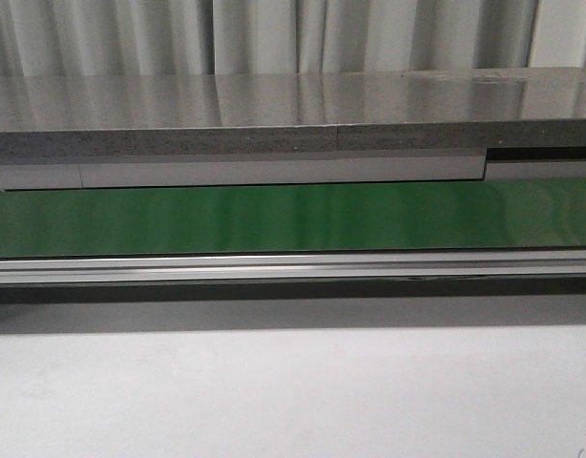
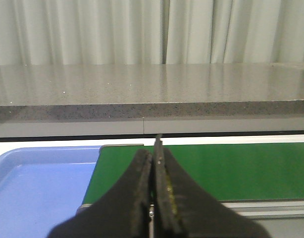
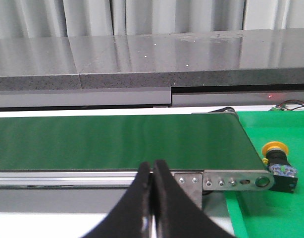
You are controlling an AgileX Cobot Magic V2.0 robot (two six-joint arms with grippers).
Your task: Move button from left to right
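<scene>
1. The button lies on a green mat just past the right end of the belt, yellow head tipped sideways, seen only in the right wrist view.
2. The left gripper and right gripper hang back from the belt, jaws pressed together and empty.
3. A blue tray sits beside the belt's left end.
4. The button seems already on the right side; little may remain.

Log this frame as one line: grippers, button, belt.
left gripper: shut, empty | right gripper: shut, empty | button: on green surface past belt end | conveyor belt: bare
</scene>
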